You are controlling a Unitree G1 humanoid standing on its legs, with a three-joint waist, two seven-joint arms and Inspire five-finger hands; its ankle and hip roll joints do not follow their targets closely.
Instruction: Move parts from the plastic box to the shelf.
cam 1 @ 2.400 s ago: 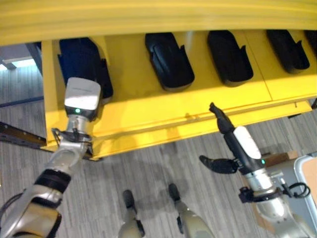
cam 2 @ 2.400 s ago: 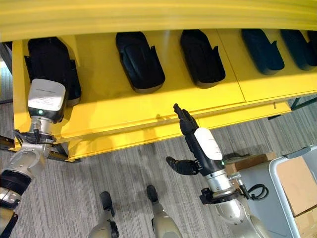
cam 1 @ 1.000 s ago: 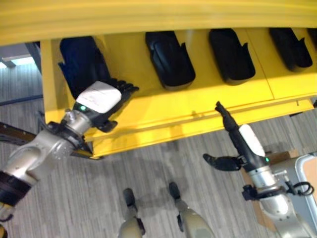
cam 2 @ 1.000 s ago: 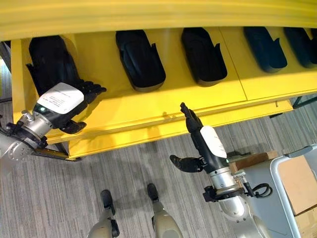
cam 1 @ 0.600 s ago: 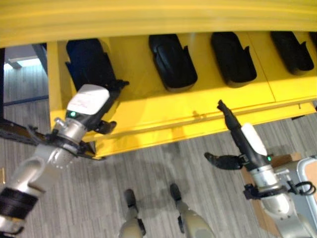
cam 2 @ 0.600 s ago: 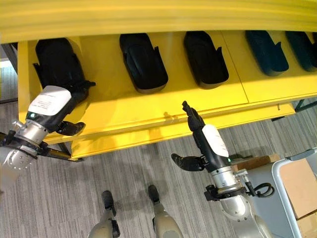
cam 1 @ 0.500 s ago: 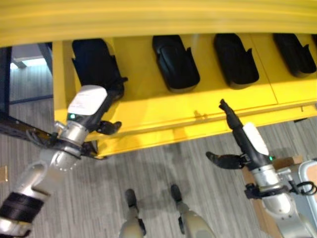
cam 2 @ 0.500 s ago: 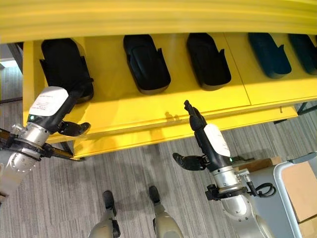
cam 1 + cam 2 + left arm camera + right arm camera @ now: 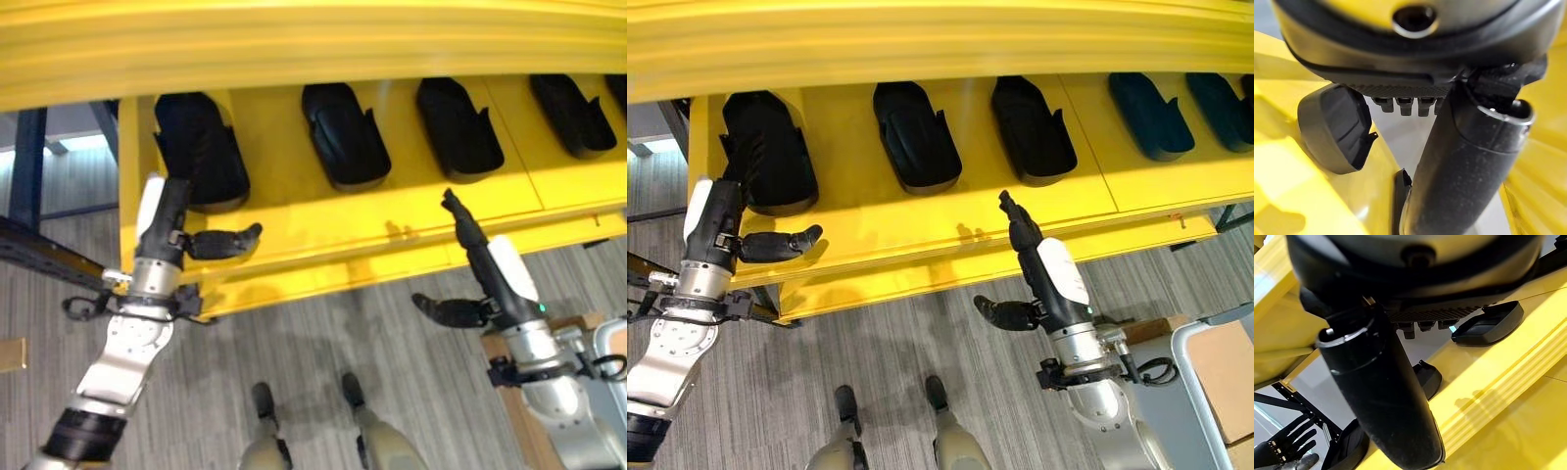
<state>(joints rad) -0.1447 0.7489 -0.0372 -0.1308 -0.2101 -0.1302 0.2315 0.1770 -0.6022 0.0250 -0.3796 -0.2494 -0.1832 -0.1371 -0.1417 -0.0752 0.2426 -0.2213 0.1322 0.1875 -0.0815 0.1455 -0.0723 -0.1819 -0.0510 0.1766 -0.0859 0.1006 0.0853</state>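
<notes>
Now both hands open beside shelf (image 9: 921,220)

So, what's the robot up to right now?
Left robot hand open at the leftmost part on the shelf. Right robot hand open, empty, at the shelf edge. Nothing in the way.
</notes>
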